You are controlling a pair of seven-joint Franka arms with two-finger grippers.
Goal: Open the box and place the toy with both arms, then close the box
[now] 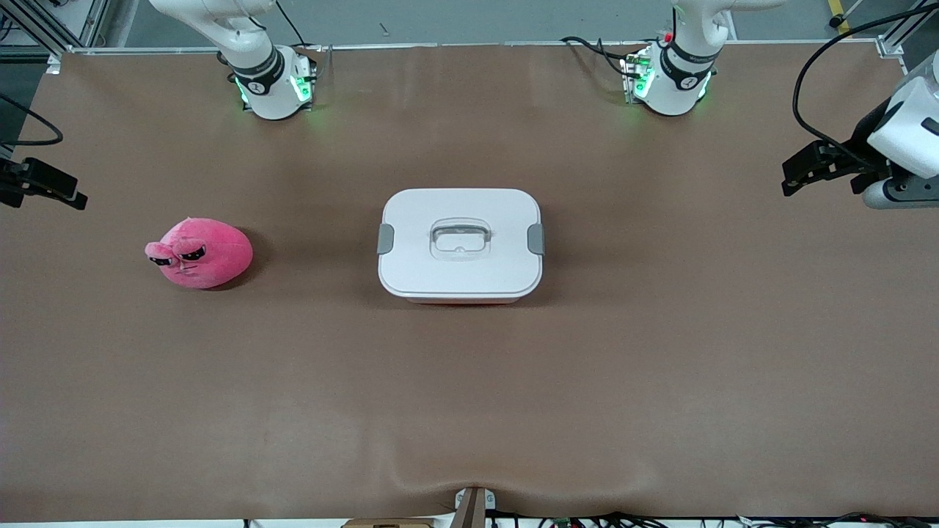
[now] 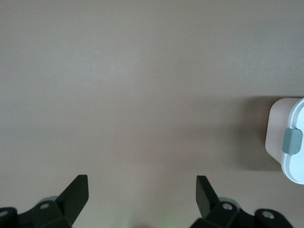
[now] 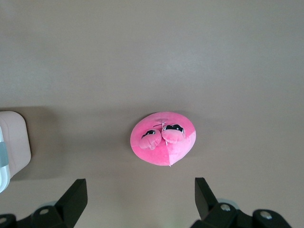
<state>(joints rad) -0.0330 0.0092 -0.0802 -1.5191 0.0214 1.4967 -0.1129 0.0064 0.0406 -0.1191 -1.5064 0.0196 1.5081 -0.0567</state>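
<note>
The box [image 1: 460, 246] stands shut mid-table, its white lid on, with grey side clips and a clear recessed handle. The pink plush toy [image 1: 202, 253] sits on the table toward the right arm's end, well apart from the box. My left gripper [image 1: 796, 176] hangs open over the left arm's end of the table. In the left wrist view this gripper [image 2: 142, 190] has only bare table between its fingers, and one box end [image 2: 297, 161] with a clip shows at the edge. My right gripper [image 1: 70, 194] hangs open near the toy [image 3: 163, 137], holding nothing [image 3: 141, 192]. A corner of the box [image 3: 13, 142] shows there too.
Brown table cover [image 1: 469, 381] stretches wide around the box and toy. Both arm bases [image 1: 275, 84] [image 1: 671, 81] stand along the table edge farthest from the front camera. A black cable [image 1: 814, 66] loops to the left arm.
</note>
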